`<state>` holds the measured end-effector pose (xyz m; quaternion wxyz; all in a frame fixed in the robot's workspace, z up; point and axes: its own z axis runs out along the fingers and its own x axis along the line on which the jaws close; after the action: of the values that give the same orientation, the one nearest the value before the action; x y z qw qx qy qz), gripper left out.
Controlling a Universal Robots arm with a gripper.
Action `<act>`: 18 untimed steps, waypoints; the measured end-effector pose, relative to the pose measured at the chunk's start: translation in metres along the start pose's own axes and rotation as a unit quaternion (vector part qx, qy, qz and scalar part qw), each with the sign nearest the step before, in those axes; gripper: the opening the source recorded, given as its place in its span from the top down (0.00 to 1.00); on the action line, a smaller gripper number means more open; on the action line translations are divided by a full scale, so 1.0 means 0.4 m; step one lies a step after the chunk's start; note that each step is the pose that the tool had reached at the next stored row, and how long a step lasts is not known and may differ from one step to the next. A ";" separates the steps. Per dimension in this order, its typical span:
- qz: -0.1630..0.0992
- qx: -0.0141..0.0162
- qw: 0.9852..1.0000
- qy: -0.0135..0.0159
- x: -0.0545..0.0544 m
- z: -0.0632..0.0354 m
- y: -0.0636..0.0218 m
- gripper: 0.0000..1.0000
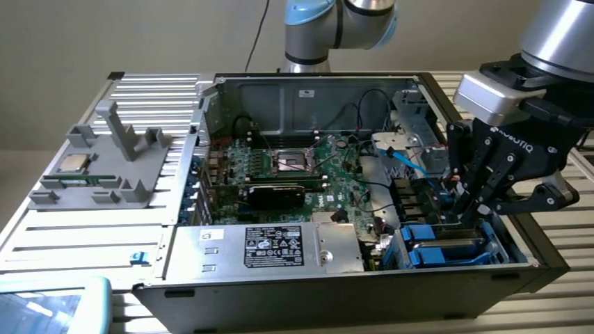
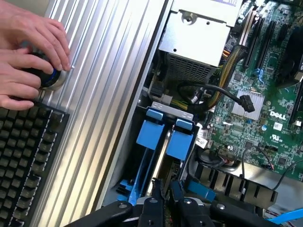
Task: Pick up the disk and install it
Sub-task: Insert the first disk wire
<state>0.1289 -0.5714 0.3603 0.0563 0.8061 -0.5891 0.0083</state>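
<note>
The disk (image 1: 449, 243), silver-grey in a bright blue carrier, sits in the drive bay at the front corner of the open computer case (image 1: 307, 94), on the exterior view's right. My gripper (image 1: 464, 212) reaches down into that bay from above. In the wrist view the disk (image 2: 182, 142) stands edge-on, its blue tabs on either side of a thin silver strip. That strip runs to the left of the gripper's (image 2: 164, 189) fingers, which stand nearly together.
A silver power supply box (image 1: 278, 247) with a black label lies beside the bay, with the motherboard (image 1: 297, 167) and loose cables behind it. A grey fixture (image 1: 111, 163) holding a processor chip (image 1: 74, 163) stands on the exterior view's left. A person's hands (image 2: 28, 47) rest by a keyboard (image 2: 23, 151).
</note>
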 end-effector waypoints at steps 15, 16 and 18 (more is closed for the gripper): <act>0.010 -0.002 1.000 0.000 -0.004 -0.002 -0.016 0.83; 0.010 -0.002 1.000 0.000 -0.004 -0.002 -0.016 0.83; 0.010 -0.002 1.000 0.000 -0.004 -0.002 -0.016 0.83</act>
<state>0.1345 -0.5678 0.3602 0.0576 0.8000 -0.5972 0.0075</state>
